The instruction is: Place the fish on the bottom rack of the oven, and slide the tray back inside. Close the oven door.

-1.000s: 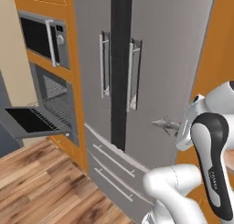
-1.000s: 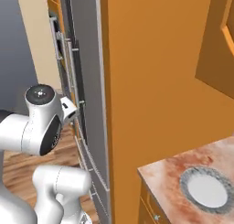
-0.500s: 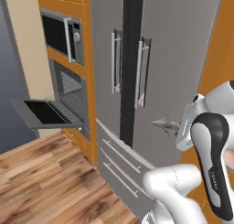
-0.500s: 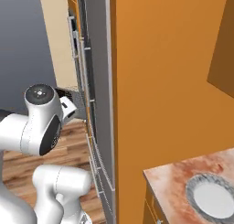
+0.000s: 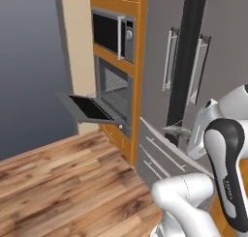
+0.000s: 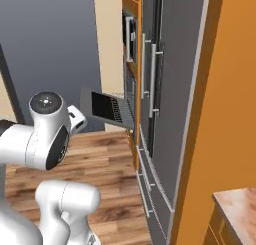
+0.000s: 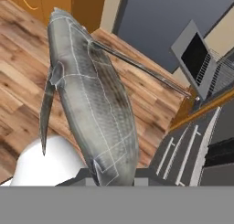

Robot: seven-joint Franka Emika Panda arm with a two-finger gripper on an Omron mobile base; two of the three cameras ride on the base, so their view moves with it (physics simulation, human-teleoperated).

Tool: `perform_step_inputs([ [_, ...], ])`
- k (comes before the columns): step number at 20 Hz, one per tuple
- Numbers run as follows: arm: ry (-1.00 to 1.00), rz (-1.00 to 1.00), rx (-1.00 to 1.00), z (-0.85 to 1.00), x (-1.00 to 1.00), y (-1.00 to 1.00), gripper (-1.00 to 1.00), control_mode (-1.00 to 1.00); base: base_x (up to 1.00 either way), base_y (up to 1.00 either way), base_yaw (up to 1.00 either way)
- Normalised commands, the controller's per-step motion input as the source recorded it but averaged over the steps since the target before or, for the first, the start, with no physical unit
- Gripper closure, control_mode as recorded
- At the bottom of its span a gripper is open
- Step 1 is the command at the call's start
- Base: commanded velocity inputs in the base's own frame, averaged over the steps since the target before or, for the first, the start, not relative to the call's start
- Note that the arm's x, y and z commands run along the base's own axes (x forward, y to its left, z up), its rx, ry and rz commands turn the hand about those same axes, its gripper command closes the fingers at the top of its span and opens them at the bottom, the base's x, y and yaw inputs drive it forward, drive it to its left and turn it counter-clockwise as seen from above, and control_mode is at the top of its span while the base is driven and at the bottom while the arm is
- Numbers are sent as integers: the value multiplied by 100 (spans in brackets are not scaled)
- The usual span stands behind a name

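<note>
End effector point(image 7: 112, 177): pinched on the fish, fingers hidden under its body in the hand view.
Fish point(image 7: 91, 99): held in the air above the wood floor point(image 5: 58, 183), in front of the grey fridge point(image 5: 213, 62).
Oven point(image 5: 114, 93): left of the fridge, below the microwave point(image 5: 114, 33).
Oven door point(image 5: 89, 109): dropped open, lying flat.
Bottom rack point(image 5: 110, 107): pulled out over the door.

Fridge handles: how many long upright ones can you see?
2. One handle is left of the dark centre gap, the other handle right of it. Drawer handles below may be partly hidden.
</note>
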Motion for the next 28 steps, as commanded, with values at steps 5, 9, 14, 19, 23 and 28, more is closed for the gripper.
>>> perform_step_inputs([
  [5, 0, 0, 0, 0, 0, 0, 100, 100, 30, 74, 19],
  [9, 0, 0, 0, 0, 0, 0, 100, 100, 60, 3, 0],
  [14, 0, 0, 0, 0, 0, 0, 100, 100, 67, 0, -10],
  [19, 0, 0, 0, 0, 0, 0, 100, 100, 80, 0, -11],
  [23, 0, 0, 0, 0, 0, 0, 100, 100, 87, -7, -12],
  [28, 0, 0, 0, 0, 0, 0, 100, 100, 79, -20, -11],
])
